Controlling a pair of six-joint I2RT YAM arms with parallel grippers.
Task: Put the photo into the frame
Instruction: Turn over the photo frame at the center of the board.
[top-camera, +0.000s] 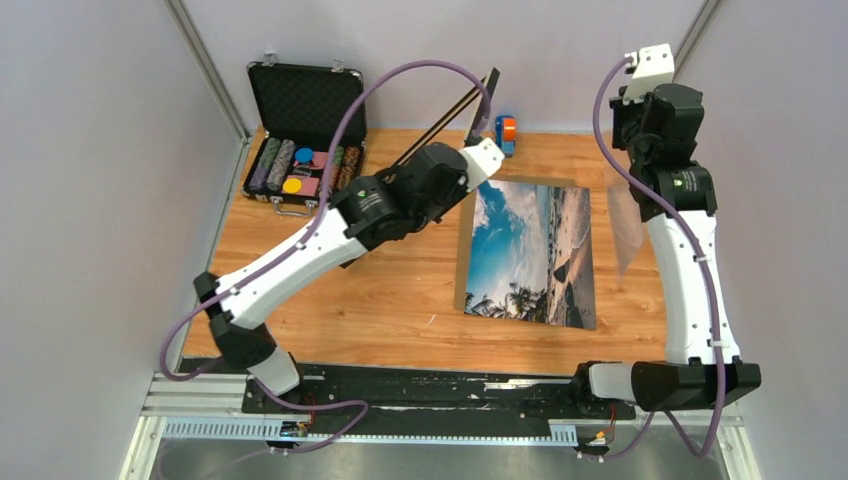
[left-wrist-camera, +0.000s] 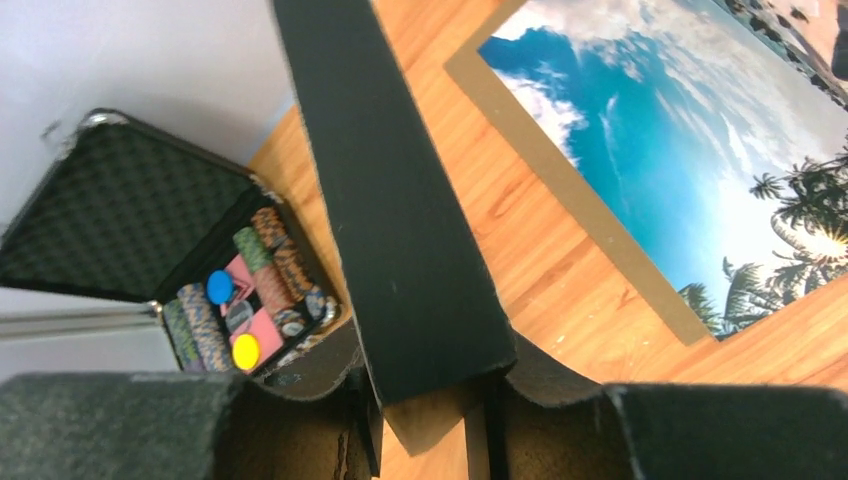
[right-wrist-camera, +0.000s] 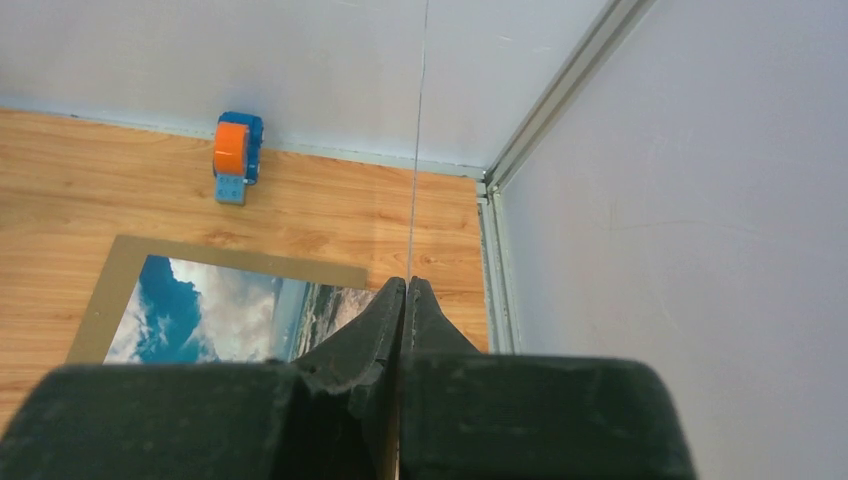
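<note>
right hand pinching edge-on pane, seemingly glass

Nothing legible anywhere — no words or numbers made out on the photo, nor on the chips at ten o'clock.

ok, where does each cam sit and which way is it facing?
Top: above and behind the bases, looking down at the table; both arms show.
Left wrist: looks along the left fingers, shut on the frame, toward case and photo.
Right wrist: looks over the right fingers, shut on the pane edge-on, toward the back right corner and tape.
Shared: photo in all three; case top and left wrist; tape top and right wrist.
</note>
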